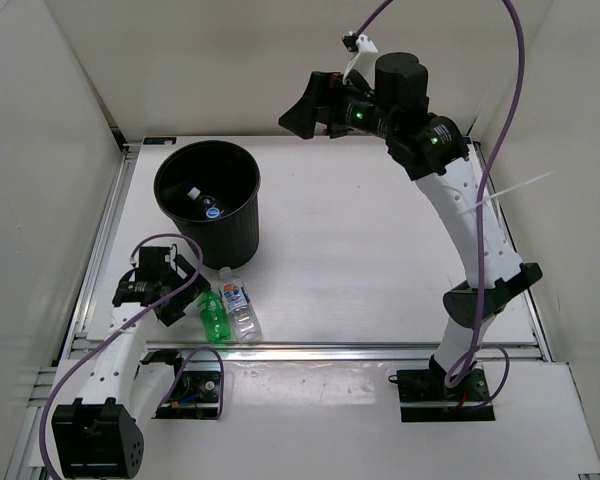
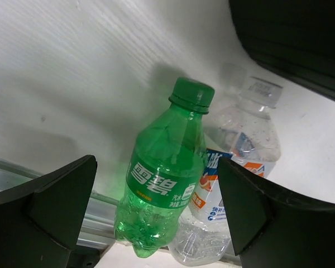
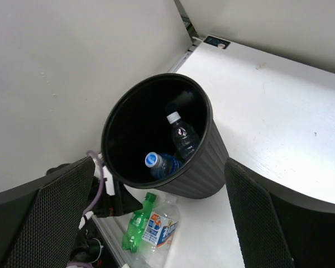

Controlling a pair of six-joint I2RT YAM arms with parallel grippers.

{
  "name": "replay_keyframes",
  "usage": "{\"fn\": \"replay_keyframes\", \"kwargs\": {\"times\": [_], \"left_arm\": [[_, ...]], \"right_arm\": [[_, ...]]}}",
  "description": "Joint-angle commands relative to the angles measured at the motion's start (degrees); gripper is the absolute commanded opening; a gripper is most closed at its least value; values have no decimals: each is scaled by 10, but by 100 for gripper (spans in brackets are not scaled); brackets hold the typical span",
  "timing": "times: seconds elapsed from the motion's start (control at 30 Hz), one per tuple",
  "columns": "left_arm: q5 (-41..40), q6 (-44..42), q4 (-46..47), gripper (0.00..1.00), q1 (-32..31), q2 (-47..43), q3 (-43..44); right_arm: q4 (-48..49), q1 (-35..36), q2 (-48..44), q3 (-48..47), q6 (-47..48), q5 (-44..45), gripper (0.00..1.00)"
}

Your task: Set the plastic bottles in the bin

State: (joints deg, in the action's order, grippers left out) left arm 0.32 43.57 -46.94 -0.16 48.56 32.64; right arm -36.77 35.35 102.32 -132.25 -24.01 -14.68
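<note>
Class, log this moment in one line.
bin holds blue-capped bottle, white-capped bottle | green bottle, orange-labelled bottle on table, adjacent | left gripper open, facing green bottle | right gripper open, raised

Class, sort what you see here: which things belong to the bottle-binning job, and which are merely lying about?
Job: bin, green bottle, orange-labelled clear bottle, blue-capped bottle and white-capped bottle inside the bin.
Lying about: purple cable, corner sticker.
</note>
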Motion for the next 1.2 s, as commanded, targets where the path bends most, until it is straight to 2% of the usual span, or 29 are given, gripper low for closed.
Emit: {"fn": "replay_keyframes", "kwargs": {"times": [0.0, 0.2, 0.33, 0.37, 0.5, 0.53, 0.6, 0.63, 0.67, 0.83, 0.9, 0.97, 1.1, 1.17], "left_arm": [[26, 11, 26, 100, 2, 14, -14], [40, 44, 42, 98, -12, 31, -49], [40, 49, 42, 85, -18, 31, -49], [40, 49, 42, 75, -18, 31, -49], [48, 55, 5, 63, -18, 31, -22], [34, 55, -35, 58, -18, 26, 9], [1, 73, -96, 54, -18, 21, 58], [-45, 73, -131, 54, -18, 14, 88], [-69, 78, -199, 54, -18, 14, 156], [-169, 91, -326, 54, -18, -3, 367], [-199, 85, -333, 54, -18, -3, 455], [-223, 79, -313, 49, -18, 12, 507], [-204, 31, -201, 47, -18, 85, 621], [-189, 18, -149, 47, -18, 122, 642]], "right_arm": [[-15, 2, -7, 15, 24, 4, 100], [-28, -4, -12, 27, 24, -2, 100], [-34, -17, -18, 32, 19, -14, 100], [-39, -17, -18, 32, 13, -14, 100], [-51, -28, -18, 32, 7, -25, 100], [-51, -28, -23, 32, 7, -31, 100], [-56, -34, -23, 38, 7, -31, 100], [-56, -34, -28, 38, 7, -31, 100], [-56, -34, -28, 46, 1, -31, 100], [-56, -52, -39, 72, -4, -36, 100], [-56, -58, -39, 80, -4, -36, 100], [-56, -58, -39, 86, -10, -42, 100], [-56, -63, -39, 86, -16, -47, 100], [-56, -69, -39, 86, -16, -53, 100]]}}
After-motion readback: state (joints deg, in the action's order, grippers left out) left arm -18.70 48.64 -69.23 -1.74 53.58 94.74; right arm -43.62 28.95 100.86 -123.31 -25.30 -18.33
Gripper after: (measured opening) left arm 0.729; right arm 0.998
